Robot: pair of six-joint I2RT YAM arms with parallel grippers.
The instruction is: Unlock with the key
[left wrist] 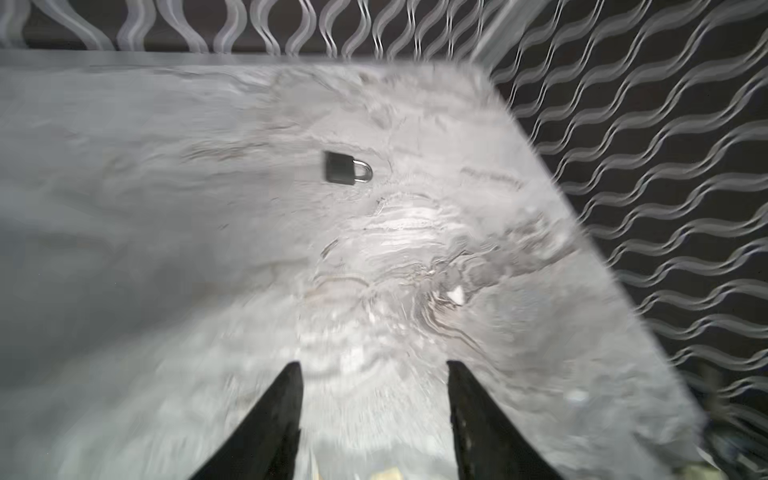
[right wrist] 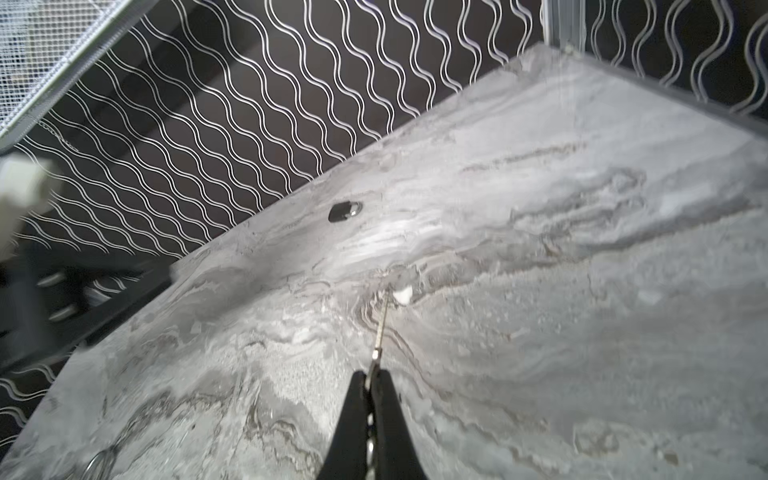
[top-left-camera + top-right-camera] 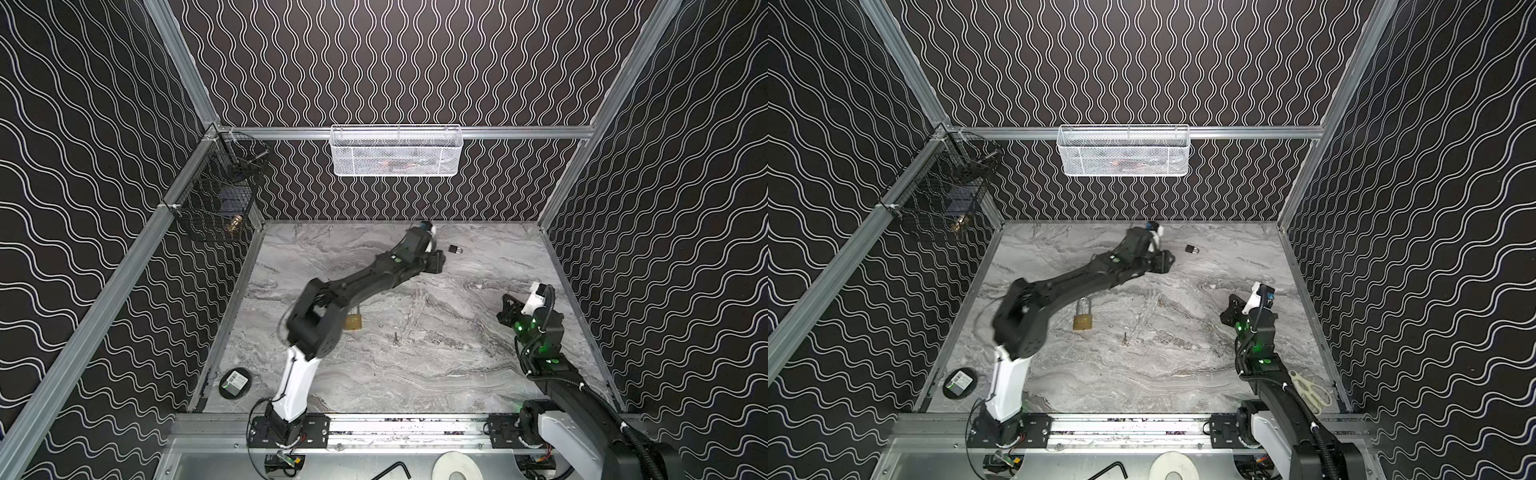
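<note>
A small black padlock (image 3: pixel 456 249) (image 3: pixel 1191 249) lies flat near the back of the marble table, with its shackle closed in the left wrist view (image 1: pixel 340 167). My left gripper (image 3: pixel 436 262) (image 1: pixel 372 365) hovers just left of it, open and empty; that view is blurred. My right gripper (image 3: pixel 1231 309) (image 2: pixel 370 372) is at the right side, shut on a thin metal key (image 2: pixel 380 328) whose blade sticks out past the fingertips. The black padlock (image 2: pixel 343 211) is far ahead of that key. A brass padlock (image 3: pixel 1082 320) lies mid-table, partly under my left arm.
A second small key (image 3: pixel 1124 340) lies loose near the brass padlock. A white mesh basket (image 3: pixel 395 151) hangs on the back wall and a black wire basket (image 3: pixel 216 195) on the left wall. A round black disc (image 3: pixel 233 382) sits front left, scissors (image 3: pixel 1308 388) front right.
</note>
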